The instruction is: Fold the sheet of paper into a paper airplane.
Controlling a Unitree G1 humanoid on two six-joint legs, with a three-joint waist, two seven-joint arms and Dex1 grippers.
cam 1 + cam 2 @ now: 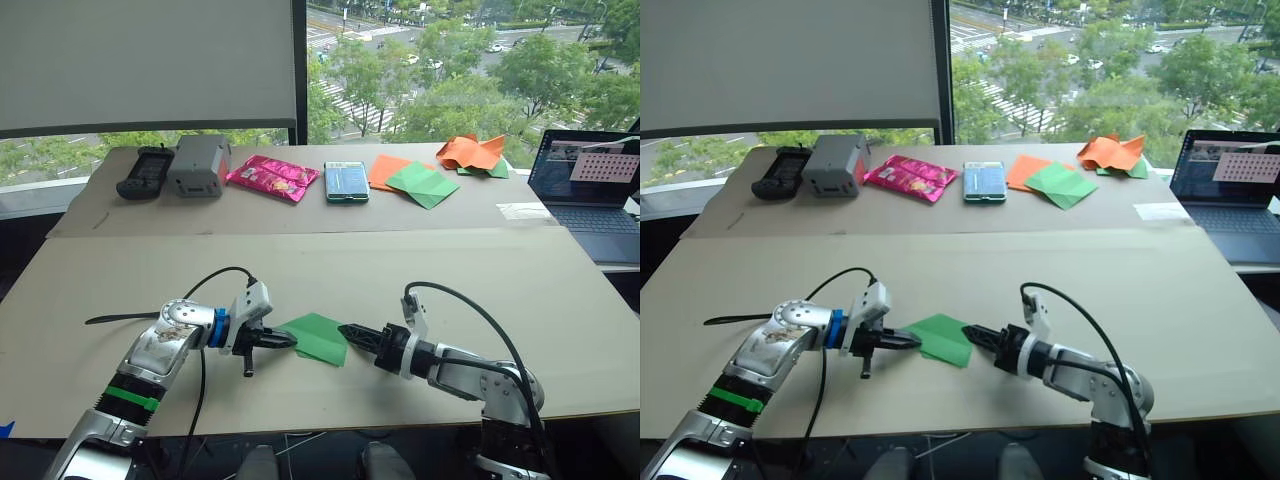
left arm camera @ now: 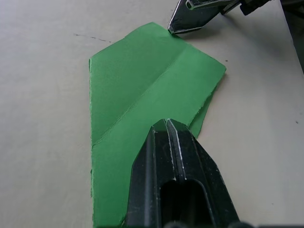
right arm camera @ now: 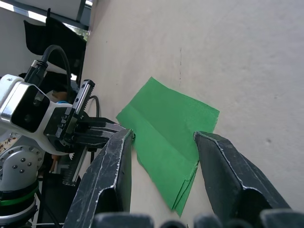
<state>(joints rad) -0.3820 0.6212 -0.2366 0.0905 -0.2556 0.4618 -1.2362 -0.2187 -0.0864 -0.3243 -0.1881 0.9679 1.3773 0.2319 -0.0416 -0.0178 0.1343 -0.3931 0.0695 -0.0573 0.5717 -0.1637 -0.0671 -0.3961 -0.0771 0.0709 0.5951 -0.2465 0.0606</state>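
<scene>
The sheet of paper point(image 1: 316, 339) is bright green and lies flat on the beige table point(image 1: 300, 270) near its front edge, folded into layers with one long crease point(image 2: 142, 95). My left gripper point(image 1: 288, 340) is shut, and its tip rests on the paper's left corner. From the other side my right gripper point(image 3: 164, 134) stands open. Its fingers point(image 3: 223, 166) straddle the paper's right edge just above it. Its tip point(image 1: 343, 328) is at the paper's right corner.
Along the far side lie a black controller point(image 1: 145, 172), a grey box point(image 1: 198, 165), a pink packet point(image 1: 272, 178), a small blue box, flat orange and green sheets point(image 1: 415, 180) and a crumpled orange shape point(image 1: 472, 152). A laptop point(image 1: 590, 190) stands at the right.
</scene>
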